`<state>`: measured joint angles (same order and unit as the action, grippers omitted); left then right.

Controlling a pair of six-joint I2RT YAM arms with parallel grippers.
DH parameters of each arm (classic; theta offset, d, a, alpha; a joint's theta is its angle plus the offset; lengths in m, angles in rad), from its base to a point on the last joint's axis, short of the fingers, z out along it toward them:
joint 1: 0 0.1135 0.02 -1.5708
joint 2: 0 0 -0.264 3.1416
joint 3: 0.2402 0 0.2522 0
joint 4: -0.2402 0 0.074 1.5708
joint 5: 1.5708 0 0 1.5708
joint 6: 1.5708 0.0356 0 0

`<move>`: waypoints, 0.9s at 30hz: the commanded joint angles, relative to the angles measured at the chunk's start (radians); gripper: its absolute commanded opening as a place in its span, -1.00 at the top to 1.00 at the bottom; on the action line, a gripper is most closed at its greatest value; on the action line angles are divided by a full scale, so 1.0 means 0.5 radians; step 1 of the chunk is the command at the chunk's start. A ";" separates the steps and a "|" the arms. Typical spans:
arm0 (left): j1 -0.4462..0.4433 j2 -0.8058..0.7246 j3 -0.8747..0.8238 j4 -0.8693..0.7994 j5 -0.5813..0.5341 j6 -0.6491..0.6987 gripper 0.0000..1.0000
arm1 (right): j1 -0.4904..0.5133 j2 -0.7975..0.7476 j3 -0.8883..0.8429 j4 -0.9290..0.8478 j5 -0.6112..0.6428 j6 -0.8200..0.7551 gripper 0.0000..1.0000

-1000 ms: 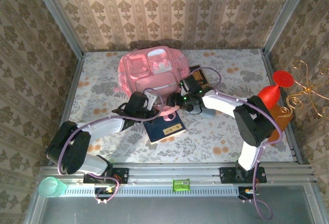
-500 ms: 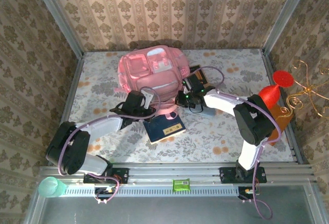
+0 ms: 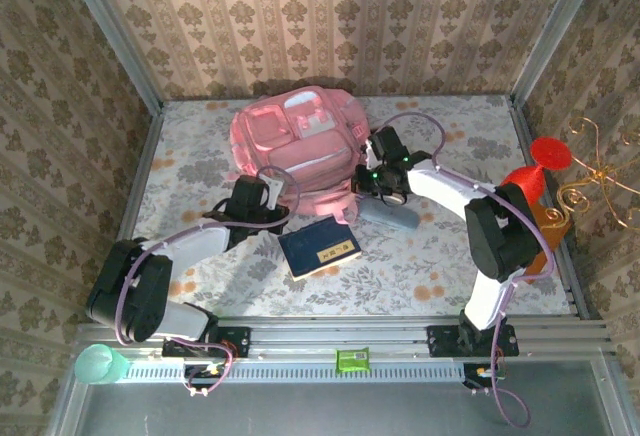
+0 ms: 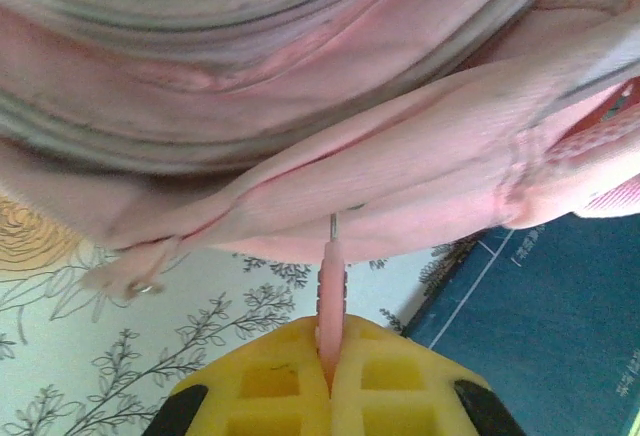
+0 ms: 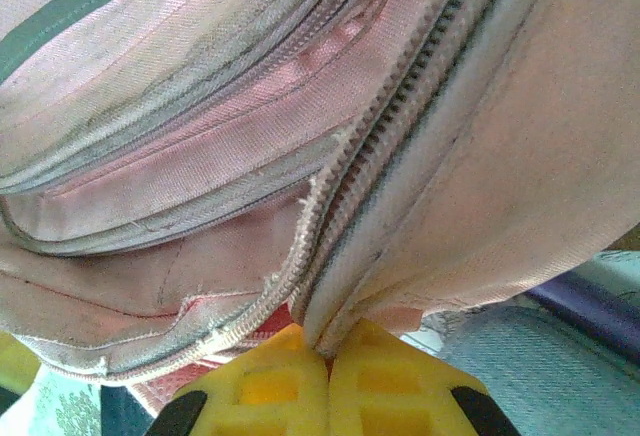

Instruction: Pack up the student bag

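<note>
The student bag (image 3: pixel 295 141) is lying at the far middle of the surface (image 3: pixel 190 171). The left gripper (image 4: pixel 330 361) is pinching a thin pink pull tab (image 4: pixel 331 276) at the bag's near edge. The right gripper (image 5: pixel 328 368) is clamping the fabric lip beside the zipper teeth (image 5: pixel 400 96). The bag is looking soft and floppy, so it is likely sagging wherever unsupported; seams, tabs and zipper edges are offering the firmest holds. A dark blue book (image 3: pixel 318 246) is lying just in front.
</note>
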<state>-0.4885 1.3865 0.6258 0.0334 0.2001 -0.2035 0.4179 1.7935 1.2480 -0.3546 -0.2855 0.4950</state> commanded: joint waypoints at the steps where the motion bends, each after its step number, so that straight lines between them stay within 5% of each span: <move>1: 0.037 -0.046 -0.044 -0.047 -0.007 0.051 1.00 | -0.062 -0.002 0.150 -0.207 0.044 -0.243 1.00; 10: -0.120 -0.072 0.031 0.016 0.330 0.044 1.00 | -0.084 0.131 0.397 -0.353 0.141 -0.341 0.97; 22: -0.198 -0.067 0.115 0.017 0.314 -0.010 1.00 | -0.050 -0.273 -0.257 0.111 -0.221 0.273 -0.39; 27: -0.201 -0.070 0.135 -0.001 0.318 -0.008 1.00 | 0.071 -0.304 -0.427 0.280 -0.191 0.442 -0.56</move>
<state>-0.5819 1.3735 0.6483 0.0326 0.3225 -0.2020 0.4217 1.6596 1.0561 -0.3077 -0.3508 0.6247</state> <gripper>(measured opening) 0.046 0.775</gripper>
